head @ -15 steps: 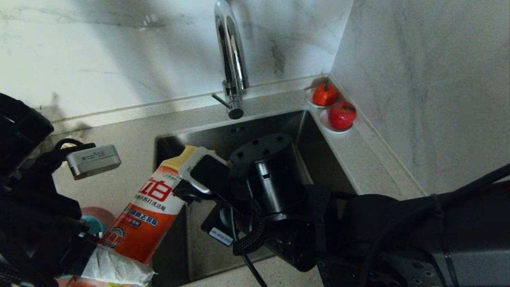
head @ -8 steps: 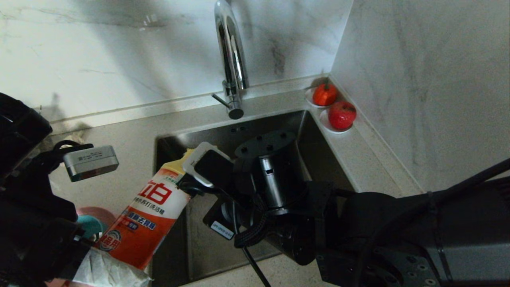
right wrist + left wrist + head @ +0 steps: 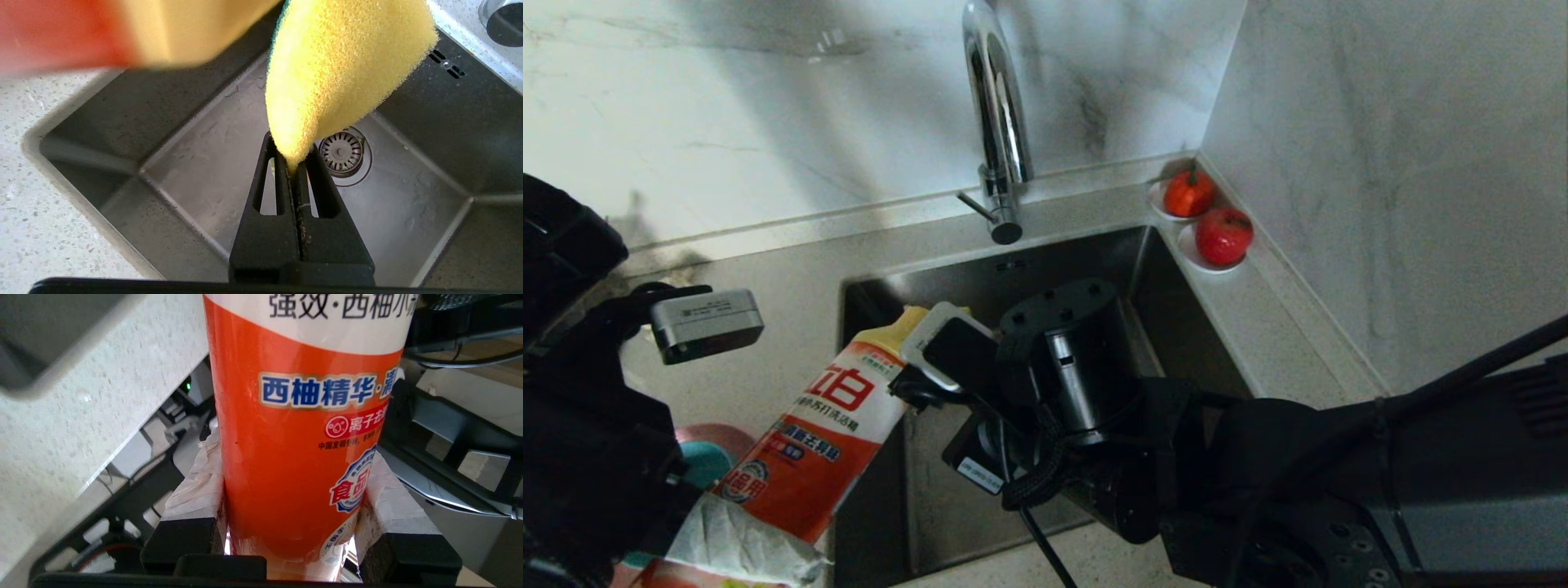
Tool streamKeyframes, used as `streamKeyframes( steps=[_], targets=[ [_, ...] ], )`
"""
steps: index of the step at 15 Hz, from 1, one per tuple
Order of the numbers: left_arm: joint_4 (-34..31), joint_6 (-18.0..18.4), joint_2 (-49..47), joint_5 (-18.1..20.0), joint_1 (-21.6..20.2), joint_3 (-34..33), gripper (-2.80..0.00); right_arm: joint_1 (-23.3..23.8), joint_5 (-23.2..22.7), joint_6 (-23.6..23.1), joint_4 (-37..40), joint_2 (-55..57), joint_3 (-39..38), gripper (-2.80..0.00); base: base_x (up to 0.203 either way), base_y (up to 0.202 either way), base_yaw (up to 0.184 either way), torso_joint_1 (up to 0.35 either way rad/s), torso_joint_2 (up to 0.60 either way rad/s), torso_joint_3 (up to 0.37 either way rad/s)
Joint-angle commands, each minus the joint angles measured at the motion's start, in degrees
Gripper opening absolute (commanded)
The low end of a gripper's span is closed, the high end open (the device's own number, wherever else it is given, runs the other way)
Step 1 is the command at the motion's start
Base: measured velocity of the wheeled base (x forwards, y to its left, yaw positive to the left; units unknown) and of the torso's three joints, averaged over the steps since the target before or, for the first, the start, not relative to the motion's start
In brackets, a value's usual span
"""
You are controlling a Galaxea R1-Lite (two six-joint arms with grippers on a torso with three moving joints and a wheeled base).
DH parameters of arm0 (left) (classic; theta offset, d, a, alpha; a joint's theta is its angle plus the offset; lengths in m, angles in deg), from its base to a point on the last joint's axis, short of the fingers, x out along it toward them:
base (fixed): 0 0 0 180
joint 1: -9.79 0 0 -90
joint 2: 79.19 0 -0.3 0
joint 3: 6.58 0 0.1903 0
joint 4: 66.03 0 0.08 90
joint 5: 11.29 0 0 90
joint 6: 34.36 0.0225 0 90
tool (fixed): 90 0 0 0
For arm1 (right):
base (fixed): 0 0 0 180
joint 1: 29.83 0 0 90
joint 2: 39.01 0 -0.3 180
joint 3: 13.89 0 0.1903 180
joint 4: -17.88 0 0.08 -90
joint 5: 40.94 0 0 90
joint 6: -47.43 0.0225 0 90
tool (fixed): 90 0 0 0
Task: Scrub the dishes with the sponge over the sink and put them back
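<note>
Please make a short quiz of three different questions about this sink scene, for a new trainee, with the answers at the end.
1. True or false: the right end effector is shut on the sponge above the sink.
2. What does the left end effector hold? A) the teal bowl B) the orange detergent bottle C) the spoon
3. Fill in: the bottle's yellow cap end points toward the ____.

Key
1. True; the sponge is pinched by one edge over the drain strainer.
2. B; padded fingers clamp its base.
3. Sponge.

Tool [image 3: 295, 163] pinches sponge [image 3: 339, 61] (over sink [image 3: 196, 155]).
</note>
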Motion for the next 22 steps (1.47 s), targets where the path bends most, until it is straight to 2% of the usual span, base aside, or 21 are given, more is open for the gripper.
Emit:
streamKeyframes(
  steps=[1, 14, 19, 22],
  targets=[
    [-1.94, 0.03, -0.67, 0.25, -0.01, 0.72, -2.80, 0.59, 0.11, -0.17, -0.19, 0.36, 0.19, -2.80, 0.000, 0.000, 0.000, 0.000, 0.00, 0.000],
    [-6.84, -0.11, -3.25, 0.18, -0.01, 4.64, -2.80, 0.77, 0.11, -0.17, -0.20, 0.44, 0.01, -2.80, 0.000, 0.000, 0.000, 0.000, 0.00, 0.000],
    [-7.94, -1.28, -3.70, -0.49, -0.22, 7.38, -2.80, 0.77, 0.11, -0.11, -0.14, 0.53, 0.01, -2.80, 0.000, 0.000, 0.000, 0.000, 0.00, 0.000],
    [-8.81, -1.45, -3.88, -2.46, -0.53, 8.54, -2.80, 0.77, 0.11, -0.17, -0.11, 0.53, 0.10, -2.80, 0.000, 0.000, 0.000, 0.000, 0.00, 0.000]
  ],
)
